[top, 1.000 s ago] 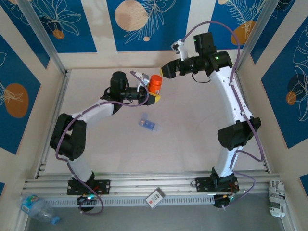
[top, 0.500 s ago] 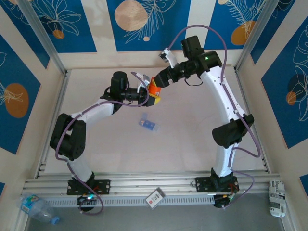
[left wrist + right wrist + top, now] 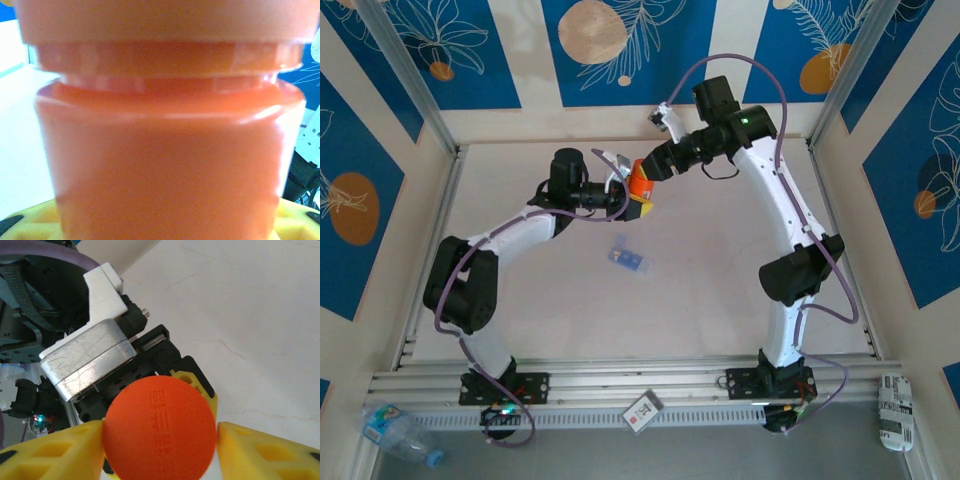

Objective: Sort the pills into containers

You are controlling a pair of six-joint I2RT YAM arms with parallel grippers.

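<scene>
Nearest the arm bases, the blue box is lying flat on the bench, a little left of centre in the overhead view. It is sitting well apart from both grippers, with nothing touching it; whether its compartments are standing open is too small to tell. Just above it in that view, the left gripper is gripping the orange bottle around its body. In the left wrist view the bottle's wall and neck ridge are rising between the yellow fingers at the bottom corners. Farthest back, the right gripper is reaching in from the upper right and clamping the cap. In the right wrist view its yellow fingers are pressing against the round cap from both sides, with no gap showing. The step in hand looks like opening the bottle, one arm bracing it while the other is taking the cap; the sorting itself is not yet begun. The next move is probably calling for a firm squeeze and a twist about the bottle's axis, with the left gripper stopping the body from turning. The cap would then be lifting straight off before any pouring over the box. A light squeeze is risking a slip on the smooth cap.
</scene>
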